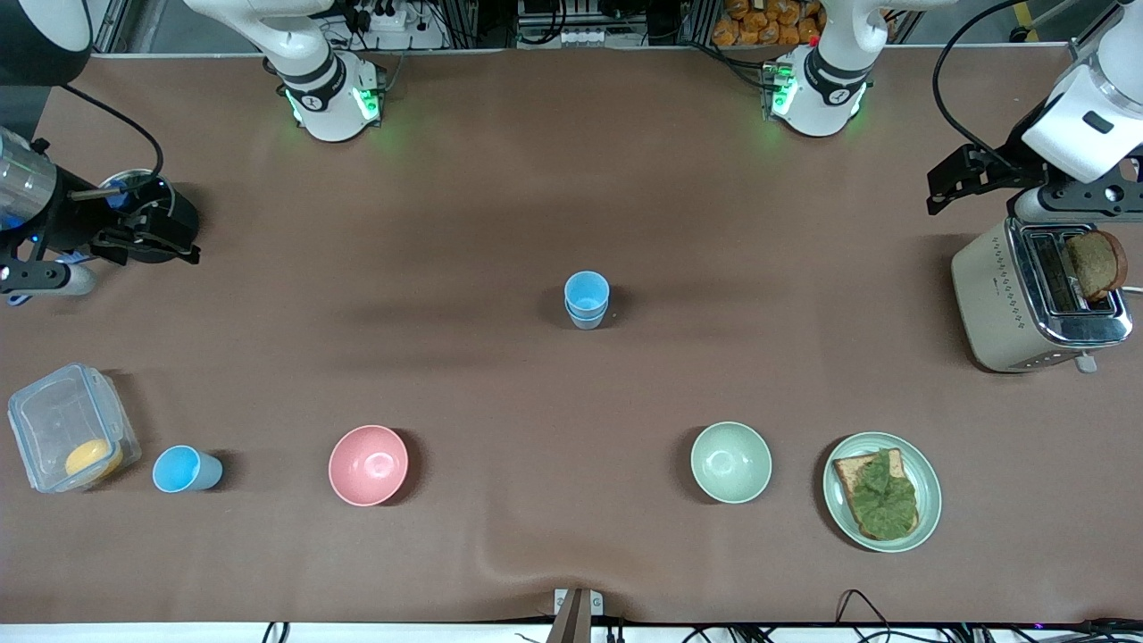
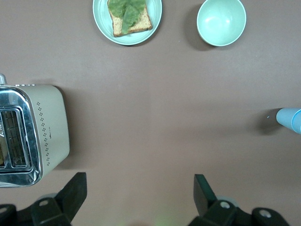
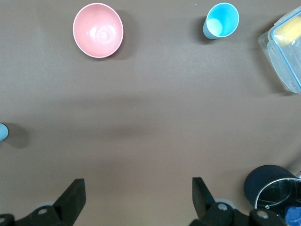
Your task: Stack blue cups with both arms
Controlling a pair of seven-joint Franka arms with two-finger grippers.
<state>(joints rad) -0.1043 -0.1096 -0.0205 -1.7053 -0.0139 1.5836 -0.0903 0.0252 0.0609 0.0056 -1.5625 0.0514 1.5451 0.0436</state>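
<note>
Two blue cups (image 1: pixel 586 299) stand nested, one in the other, at the middle of the table; one edge of them shows in the left wrist view (image 2: pixel 289 120). A third blue cup (image 1: pixel 186 469) stands alone, nearer to the front camera, toward the right arm's end; it has a white patch inside (image 3: pixel 221 21). My left gripper (image 2: pixel 138 188) hangs open and holds nothing, over bare table beside the toaster. My right gripper (image 3: pixel 138 190) is also open and holds nothing, over bare table at the right arm's end. Both are well away from the cups.
A pink bowl (image 1: pixel 368 464) and a pale green bowl (image 1: pixel 730 462) sit near the front camera. A plate (image 1: pixel 929 513) holds bread with lettuce. The toaster (image 1: pixel 1000 295) holds a slice. A clear box (image 1: pixel 54 415) stands beside the lone cup. A dark round pot (image 3: pixel 270 186) stands by the right gripper.
</note>
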